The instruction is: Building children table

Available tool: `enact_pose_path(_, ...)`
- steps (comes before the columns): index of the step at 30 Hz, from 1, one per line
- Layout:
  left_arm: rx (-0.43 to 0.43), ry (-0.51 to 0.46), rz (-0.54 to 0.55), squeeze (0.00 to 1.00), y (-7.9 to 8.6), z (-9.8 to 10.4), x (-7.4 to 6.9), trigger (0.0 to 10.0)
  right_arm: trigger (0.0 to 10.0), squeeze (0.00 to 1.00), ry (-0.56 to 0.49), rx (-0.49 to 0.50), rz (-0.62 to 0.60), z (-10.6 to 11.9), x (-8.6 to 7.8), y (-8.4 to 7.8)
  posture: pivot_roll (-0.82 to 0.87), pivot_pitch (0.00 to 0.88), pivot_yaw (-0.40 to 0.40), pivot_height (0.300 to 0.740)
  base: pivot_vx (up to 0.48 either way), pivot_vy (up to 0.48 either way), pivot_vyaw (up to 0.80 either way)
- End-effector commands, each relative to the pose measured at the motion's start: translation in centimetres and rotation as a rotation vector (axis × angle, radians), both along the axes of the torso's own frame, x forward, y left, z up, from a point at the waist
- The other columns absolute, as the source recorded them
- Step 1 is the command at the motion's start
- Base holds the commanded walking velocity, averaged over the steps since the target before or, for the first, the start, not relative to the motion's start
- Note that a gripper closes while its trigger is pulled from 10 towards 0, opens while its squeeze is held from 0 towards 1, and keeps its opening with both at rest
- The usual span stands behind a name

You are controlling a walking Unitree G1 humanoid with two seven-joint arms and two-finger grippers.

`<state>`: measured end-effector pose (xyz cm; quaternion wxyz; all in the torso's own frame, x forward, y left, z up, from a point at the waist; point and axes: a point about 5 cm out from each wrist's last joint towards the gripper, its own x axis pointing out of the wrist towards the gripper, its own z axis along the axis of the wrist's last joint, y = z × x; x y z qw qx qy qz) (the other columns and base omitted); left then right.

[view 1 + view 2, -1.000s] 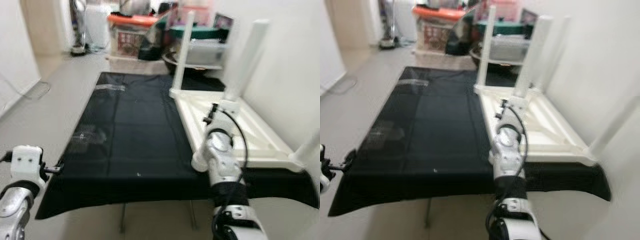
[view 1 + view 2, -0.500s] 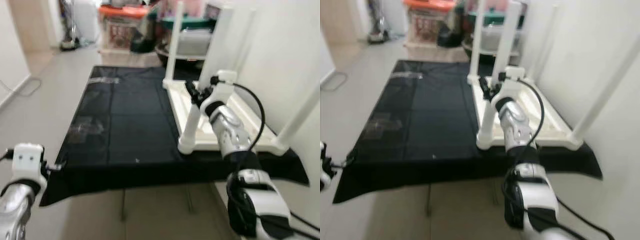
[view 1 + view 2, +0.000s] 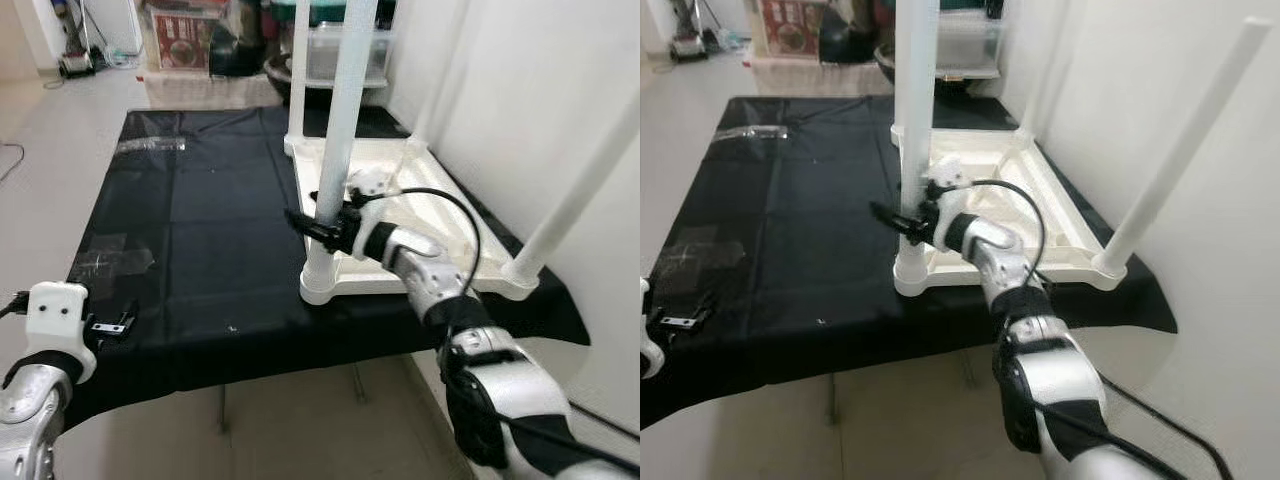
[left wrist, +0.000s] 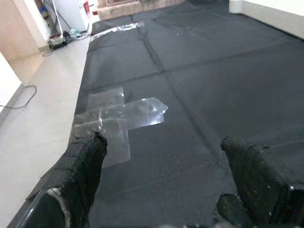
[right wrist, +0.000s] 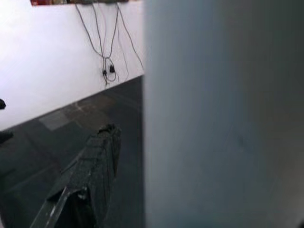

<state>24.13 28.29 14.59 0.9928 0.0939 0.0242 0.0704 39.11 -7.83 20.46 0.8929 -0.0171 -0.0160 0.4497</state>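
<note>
The white plastic children's table (image 3: 452, 215) lay upside down at the right side of the black-cloth-covered surface (image 3: 210, 220), its tubular legs pointing up. The right gripper (image 3: 322, 228) was open around the near-left white leg (image 3: 335, 150) low down, one black finger showing past the tube in the right wrist view. The left gripper (image 3: 110, 327) hovered released over the near-left corner of the surface, close to a patch of clear tape (image 4: 121, 118), holding nothing.

The chief risk looked to be the leg's seating: if it was not fully home in its corner socket, a sideways pull or twist from the gripper could tilt it or work it loose. A harder tug could also drag the whole light tabletop toward the near edge, since that corner stood just beside the drop and nothing braced the frame. The loose cloth could bunch and slide with it.

Room was tight on the right, where the white wall (image 3: 540, 90) ran close beside the far-side legs. Open cloth lay to the left, and bare floor (image 3: 40, 140) beyond that edge.
</note>
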Motion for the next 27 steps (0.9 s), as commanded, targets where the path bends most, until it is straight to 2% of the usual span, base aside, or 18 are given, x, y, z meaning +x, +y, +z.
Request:
enact_pose_path(1,0.010,0.014,-0.002,0.00,-0.2,-0.3,-0.3,10.0,10.0,0.00,-0.012,-0.017,0.015,0.2,0.1,0.4,0.15,0.000,-0.119,0.740,0.000,0.000,0.00)
enact_pose_path(2,0.009,0.014,-0.001,0.00,-0.2,-0.4,-0.3,10.0,5.2,0.00,-0.016,0.011,0.024,0.7,0.1,0.4,0.16,0.000,-0.122,0.740,0.000,0.000,0.00)
enact_pose_path(3,0.009,0.014,-0.001,0.00,-0.2,-0.4,-0.3,10.0,5.2,0.00,-0.016,0.011,0.024,0.7,0.1,0.4,0.16,0.000,-0.122,0.740,0.000,0.000,0.00)
enact_pose_path(4,0.009,0.014,0.000,0.00,-0.2,-0.4,-0.3,10.0,0.0,0.00,-0.023,0.057,0.046,1.3,0.1,0.6,0.16,0.000,-0.123,0.740,0.000,0.000,0.00)
enact_pose_path(8,0.008,0.014,0.002,0.00,-0.2,-0.5,-0.4,10.0,0.0,0.00,-0.035,0.135,0.081,2.1,0.0,0.9,0.16,0.000,-0.123,0.740,0.000,0.000,0.00)
enact_pose_path(9,0.007,0.014,0.003,0.00,-0.2,-0.5,-0.4,10.0,0.0,0.00,-0.039,0.129,-0.016,2.2,0.4,1.0,0.15,0.000,-0.123,0.740,0.000,0.000,0.00)
enact_pose_path(11,0.006,0.014,0.008,0.00,-0.2,-0.5,-0.5,10.0,0.0,0.00,0.069,0.112,-0.573,0.3,2.0,-1.4,0.14,0.000,-0.120,0.740,0.000,0.000,0.00)
enact_pose_path(12,0.006,0.014,0.008,0.00,-0.2,-0.5,-0.5,10.0,0.0,0.00,0.069,0.112,-0.573,0.3,2.0,-1.4,0.14,0.000,-0.120,0.740,0.000,0.000,0.00)
enact_pose_path(13,0.006,0.014,0.009,0.00,-0.2,-0.5,-0.5,10.0,0.0,0.00,0.124,0.107,-0.780,-0.7,2.2,-2.7,0.14,0.000,-0.119,0.740,0.000,0.000,0.00)
enact_pose_path(14,0.006,0.014,0.009,0.00,-0.2,-0.5,-0.5,10.0,0.0,0.00,0.124,0.107,-0.780,-0.7,2.2,-2.7,0.14,0.000,-0.119,0.740,0.000,0.000,0.00)
enact_pose_path(15,0.005,0.014,0.011,0.00,-0.1,-0.6,-0.5,10.0,0.0,0.00,0.183,0.093,-1.022,-2.5,1.8,-4.8,0.14,0.000,-0.117,0.740,0.000,0.000,0.00)
enact_pose_path(16,0.005,0.014,0.011,0.00,-0.1,-0.6,-0.5,10.0,0.0,0.00,0.183,0.093,-1.022,-2.5,1.8,-4.8,0.14,0.000,-0.117,0.740,0.000,0.000,0.00)
enact_pose_path(17,0.004,0.013,0.013,0.00,-0.1,-0.6,-0.5,10.0,0.0,0.00,0.204,0.066,-1.192,-4.3,1.0,-6.6,0.14,0.000,-0.114,0.740,0.000,0.000,0.00)
enact_pose_path(19,0.004,0.013,0.014,0.00,-0.1,-0.5,-0.5,10.0,0.0,0.00,0.230,0.031,-1.286,-6.0,0.0,-7.3,0.13,0.000,-0.108,0.740,0.000,0.000,0.00)
enact_pose_path(22,0.001,0.014,0.016,0.00,0.1,-0.5,-0.4,10.0,0.0,0.00,0.236,-0.026,-1.238,-7.4,-1.1,-6.2,0.11,0.000,-0.090,0.740,0.000,0.000,0.00)
enact_pose_path(23,0.001,0.015,0.016,0.00,0.1,-0.5,-0.3,10.0,10.0,0.00,0.219,0.037,-1.072,-6.6,-1.0,-4.2,0.11,0.000,-0.087,0.740,0.000,0.000,0.00)
enact_pose_path(25,0.002,0.015,0.015,0.00,0.2,-0.5,-0.1,10.0,10.0,0.00,0.140,0.122,-0.841,-4.7,-0.9,-1.9,0.10,0.000,-0.083,0.740,0.000,0.000,0.00)
enact_pose_path(27,0.003,0.015,0.014,0.00,0.3,-0.5,-0.1,10.0,10.0,0.00,0.099,0.141,-0.774,-4.0,-0.8,-1.4,0.10,0.000,-0.083,0.740,0.000,0.000,0.00)
